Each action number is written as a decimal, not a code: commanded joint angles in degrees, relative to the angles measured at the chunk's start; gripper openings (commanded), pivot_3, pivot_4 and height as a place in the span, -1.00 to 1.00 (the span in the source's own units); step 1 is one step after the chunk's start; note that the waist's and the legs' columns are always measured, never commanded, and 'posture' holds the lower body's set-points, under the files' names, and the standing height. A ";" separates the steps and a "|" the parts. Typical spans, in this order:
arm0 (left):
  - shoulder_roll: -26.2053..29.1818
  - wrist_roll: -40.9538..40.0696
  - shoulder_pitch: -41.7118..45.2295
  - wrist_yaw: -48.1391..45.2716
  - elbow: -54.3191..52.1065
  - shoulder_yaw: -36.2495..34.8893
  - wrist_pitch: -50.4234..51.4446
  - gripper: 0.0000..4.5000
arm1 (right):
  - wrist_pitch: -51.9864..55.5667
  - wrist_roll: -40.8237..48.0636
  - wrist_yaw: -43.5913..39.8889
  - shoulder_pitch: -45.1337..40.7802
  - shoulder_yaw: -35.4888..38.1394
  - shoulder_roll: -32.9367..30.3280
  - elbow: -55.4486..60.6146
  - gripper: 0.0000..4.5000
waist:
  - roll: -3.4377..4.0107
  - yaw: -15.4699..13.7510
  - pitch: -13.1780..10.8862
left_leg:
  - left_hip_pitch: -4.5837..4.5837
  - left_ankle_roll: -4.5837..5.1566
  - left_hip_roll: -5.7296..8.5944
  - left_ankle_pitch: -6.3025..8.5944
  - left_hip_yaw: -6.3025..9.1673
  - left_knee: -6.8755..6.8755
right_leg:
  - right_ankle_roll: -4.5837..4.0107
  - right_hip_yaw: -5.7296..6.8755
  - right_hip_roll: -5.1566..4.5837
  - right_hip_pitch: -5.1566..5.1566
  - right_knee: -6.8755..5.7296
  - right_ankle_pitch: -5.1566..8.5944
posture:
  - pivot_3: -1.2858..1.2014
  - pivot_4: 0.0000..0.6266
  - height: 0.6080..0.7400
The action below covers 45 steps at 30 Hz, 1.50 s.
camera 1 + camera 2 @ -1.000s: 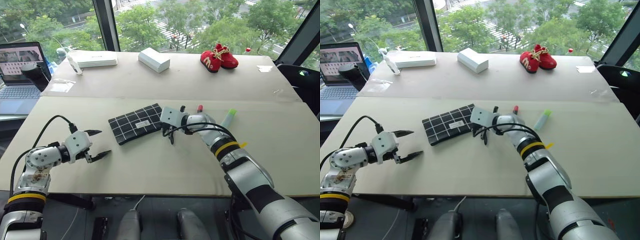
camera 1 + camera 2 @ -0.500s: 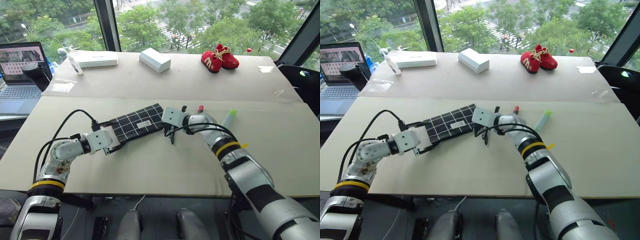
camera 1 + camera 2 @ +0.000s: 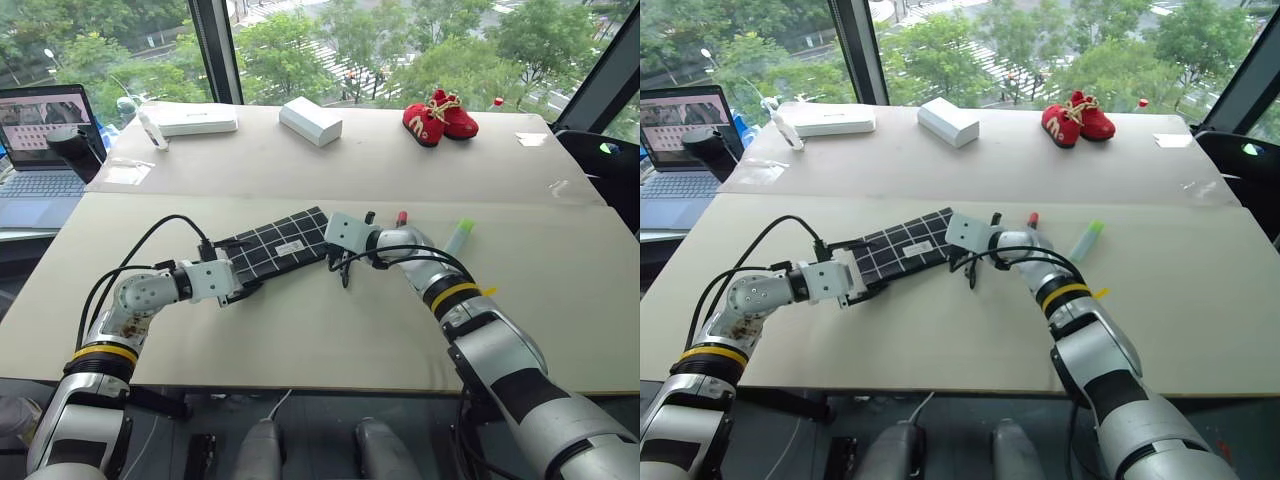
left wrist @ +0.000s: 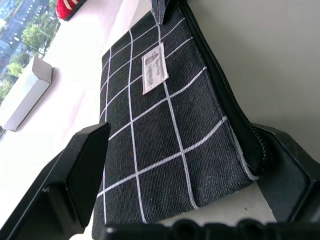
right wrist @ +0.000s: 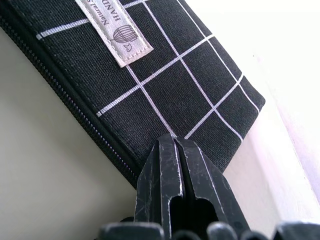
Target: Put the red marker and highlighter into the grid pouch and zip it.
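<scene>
On the near table [image 3: 330, 340], grid pouch [image 3: 275, 243] lying flat, between both grippers. Left gripper [image 4: 175, 170] spread wide, straddling one short end, gripping nothing yet. Right gripper [image 5: 177, 165] pressed shut at the opposite end; whether fabric or pull cord is pinched, impossible to tell. Likely light, soft, limp fabric; best pinched at an end beside the zipper [image 4: 225, 100]. Red marker [image 3: 400, 217] and highlighter [image 3: 458, 236] beyond the right arm, marker mostly hidden behind it.
</scene>
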<state>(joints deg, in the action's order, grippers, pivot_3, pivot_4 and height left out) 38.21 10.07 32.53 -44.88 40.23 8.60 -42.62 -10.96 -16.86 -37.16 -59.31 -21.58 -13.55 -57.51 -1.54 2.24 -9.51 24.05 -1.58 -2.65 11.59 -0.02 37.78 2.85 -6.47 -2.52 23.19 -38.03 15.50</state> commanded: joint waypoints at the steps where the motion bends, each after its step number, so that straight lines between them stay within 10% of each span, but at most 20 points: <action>1: -1.46 4.11 1.22 2.26 4.20 3.02 -2.12 1.00 | 0.31 -0.31 0.38 -0.64 0.95 -0.58 -0.23 -0.99 | 0.01 -0.06 0.00 | -0.01 0.00 0.00 0.00 0.00 0.00 | 0.00 0.00 0.00 -0.01 0.00 0.00 | 0.03 -0.52 0.84; 9: -2.80 4.35 4.08 3.19 9.70 4.66 -5.57 0.69 | 0.69 -0.18 0.57 -0.42 1.39 -1.36 0.12 -1.00 | 0.03 -0.17 0.02 | -0.01 0.00 0.02 0.00 0.00 0.01 | 0.00 -0.01 0.00 -0.02 0.00 0.00 | 0.03 -0.52 0.84; 19: -4.14 1.20 4.61 0.63 11.23 4.16 -5.88 -0.96 | 1.77 0.41 0.11 -0.85 2.10 -1.47 -0.50 -1.00 | 0.05 0.04 0.03 | 0.00 0.00 0.02 0.00 -0.01 0.01 | 0.01 -0.03 0.00 -0.01 0.01 0.01 | 0.03 -0.52 0.84; 26: -5.12 -3.82 3.78 -1.91 7.17 1.42 1.06 -0.96 | 5.21 5.54 -2.96 -1.56 7.17 -0.24 -1.40 -1.00 | 0.05 0.04 0.03 | 0.01 0.00 0.02 0.00 0.00 0.01 | 0.01 -0.02 0.00 0.00 0.01 0.01 | 0.03 -0.52 0.84; 36: -5.46 -9.25 -1.37 -4.78 -6.87 -0.42 13.75 -1.00 | 26.06 26.88 -14.25 -1.90 23.77 -2.42 15.38 0.41 | 0.13 0.33 -0.04 | 0.22 0.00 0.00 0.00 0.04 0.00 | 0.01 -0.01 0.01 0.16 0.02 0.00 | 0.03 -0.52 0.84; 45: -6.40 -13.40 -6.91 -2.75 -26.34 -2.91 33.94 -1.00 | 45.05 29.88 -11.28 15.21 21.87 -8.36 46.52 0.41 | 0.13 0.16 -0.05 | 0.36 0.00 -0.02 0.01 0.19 -0.01 | 0.02 0.16 0.01 0.17 0.13 0.01 | 0.03 -0.52 0.84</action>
<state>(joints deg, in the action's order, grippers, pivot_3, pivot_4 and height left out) 31.87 -2.24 25.83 -48.47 17.61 7.14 -10.97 31.69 12.01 -50.12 -43.02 0.07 -21.22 -16.98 -1.41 2.40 -9.56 24.44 -1.58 -2.66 11.59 0.15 37.77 2.86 -6.35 -2.51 23.41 -37.92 15.51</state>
